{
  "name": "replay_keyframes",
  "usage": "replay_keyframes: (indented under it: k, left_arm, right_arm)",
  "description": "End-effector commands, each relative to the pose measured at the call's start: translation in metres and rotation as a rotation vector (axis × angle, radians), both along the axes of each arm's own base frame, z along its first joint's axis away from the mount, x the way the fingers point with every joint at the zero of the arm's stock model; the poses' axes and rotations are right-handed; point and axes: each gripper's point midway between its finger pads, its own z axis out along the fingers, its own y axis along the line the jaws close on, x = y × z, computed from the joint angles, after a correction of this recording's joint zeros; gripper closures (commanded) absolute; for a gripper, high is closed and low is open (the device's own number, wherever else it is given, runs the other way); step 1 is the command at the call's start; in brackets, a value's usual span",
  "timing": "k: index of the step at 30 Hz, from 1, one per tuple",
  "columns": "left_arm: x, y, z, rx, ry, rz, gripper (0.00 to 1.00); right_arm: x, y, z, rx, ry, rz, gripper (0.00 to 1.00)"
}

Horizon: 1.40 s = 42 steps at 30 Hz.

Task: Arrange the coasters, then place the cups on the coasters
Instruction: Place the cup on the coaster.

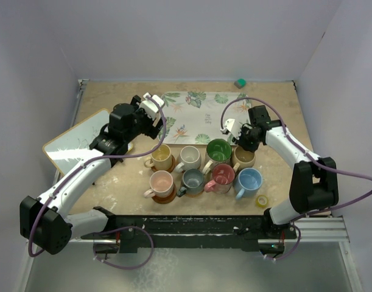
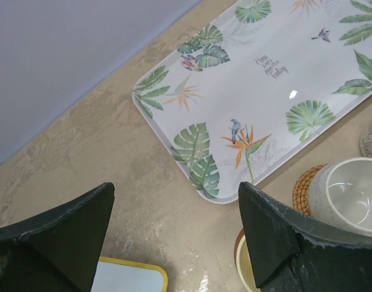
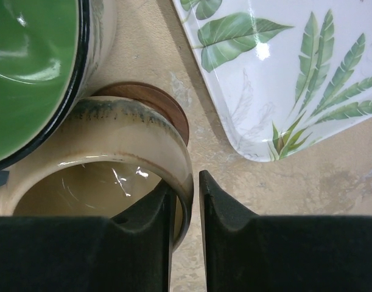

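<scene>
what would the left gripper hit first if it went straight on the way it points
Likely the bare table just short of the leaf-print tray. Depth is unclear, so the left gripper might reach its rim instead. Nothing sits between its open jaws.

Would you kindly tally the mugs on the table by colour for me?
yellow mug: 1
white mug: 1
green mug: 1
tan mug: 1
pink mug: 1
grey mug: 1
red mug: 1
blue mug: 1
Total: 8
</scene>
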Motion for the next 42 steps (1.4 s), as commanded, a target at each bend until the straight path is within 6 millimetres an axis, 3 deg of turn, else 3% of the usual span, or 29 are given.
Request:
replay_keyframes:
  k: [1,29,42]
  left_arm:
    - [0.0,0.0,0.019,-0.028,-0.064,-0.011,0.2]
    - [-0.002,0.001,0.021,-0.03,-0.065,-0.012,0.2]
    - [-0.001,0.004,0.022,-0.032,-0.067,0.006,0.2]
  right_arm:
    - [0.011,0.001,0.025,0.007,-0.08,-0.016,0.75]
    - [0.009,-0.004,0.036,-0.002,-0.069,-0.076,0.8]
    - [0.006,0.0,0.059,0.039,-0.065,-0.122,0.7]
